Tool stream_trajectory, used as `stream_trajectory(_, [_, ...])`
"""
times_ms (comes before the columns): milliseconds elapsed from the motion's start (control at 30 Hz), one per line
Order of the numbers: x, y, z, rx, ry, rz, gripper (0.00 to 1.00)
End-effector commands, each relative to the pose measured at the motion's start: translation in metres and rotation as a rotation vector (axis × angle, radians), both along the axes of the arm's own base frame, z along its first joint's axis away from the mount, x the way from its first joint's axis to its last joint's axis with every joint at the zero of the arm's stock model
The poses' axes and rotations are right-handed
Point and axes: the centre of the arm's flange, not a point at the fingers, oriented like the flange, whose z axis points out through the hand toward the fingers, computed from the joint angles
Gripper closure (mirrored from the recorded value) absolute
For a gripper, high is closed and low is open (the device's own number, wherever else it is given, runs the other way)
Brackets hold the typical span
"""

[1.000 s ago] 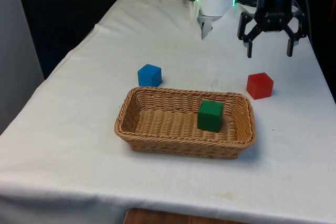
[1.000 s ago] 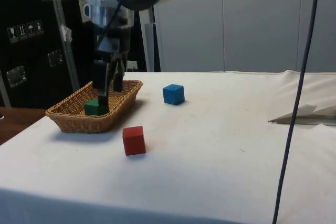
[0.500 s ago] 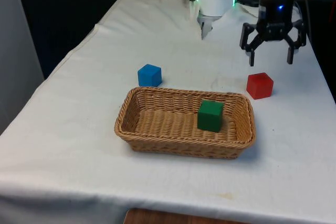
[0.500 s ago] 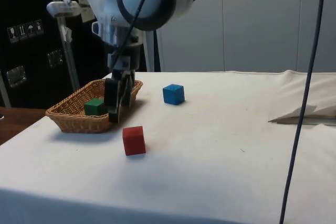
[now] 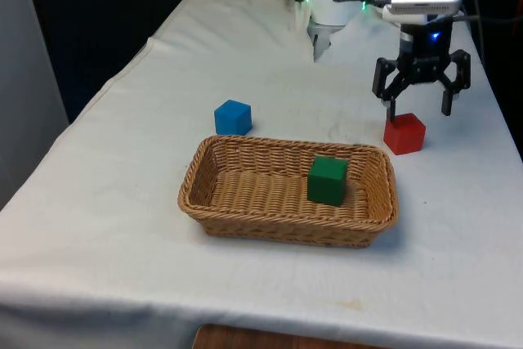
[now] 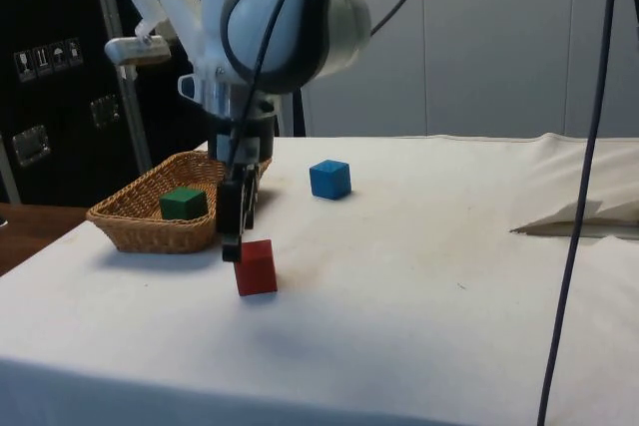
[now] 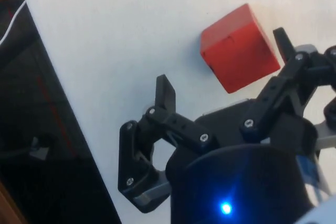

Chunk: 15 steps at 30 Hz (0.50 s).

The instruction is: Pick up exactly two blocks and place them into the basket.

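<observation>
Lowered over the last second: claw (image 5: 421, 106), earlier hanging well above the worktop (image 5: 122, 161), now just above the red block (image 5: 404, 134) and slightly behind it. Spread wide, nothing held; in the wrist view claw (image 7: 223, 85) with one finger close beside the red block (image 7: 239, 48) and the other well off it, so not yet centred. Red block (image 6: 256, 266) alone on the white cloth, near the basket (image 5: 376, 226) corner on the front view's right, apart from it. Green block (image 5: 328, 180) already inside the basket, resting on the wicker floor near that same end. Blue block (image 5: 233, 117) on the cloth behind the basket, toward the front view's left, untouched. One of two apparently done; red one likely the second pick. Judging by looks: a small rigid cube, probably light wood or plastic, painted faces perhaps a little slick, no give under pressure, nothing fragile. Best taken across two opposite flat faces, fingers square to them, low enough to catch the middle of the sides rather than an edge or corner. Seen turned at an angle in the wrist view, so a small wrist rotation and a sideways correction probably needed before closing.
</observation>
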Motion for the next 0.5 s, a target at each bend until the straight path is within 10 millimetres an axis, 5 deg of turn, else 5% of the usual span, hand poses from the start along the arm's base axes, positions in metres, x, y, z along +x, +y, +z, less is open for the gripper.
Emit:
stream_trajectory(0, [0.000, 0.000, 0.000, 0.000, 0.000, 0.000, 0.00])
stream_trajectory(467, [0.003, 0.009, -0.019, -0.012, 0.004, 0.084, 0.00])
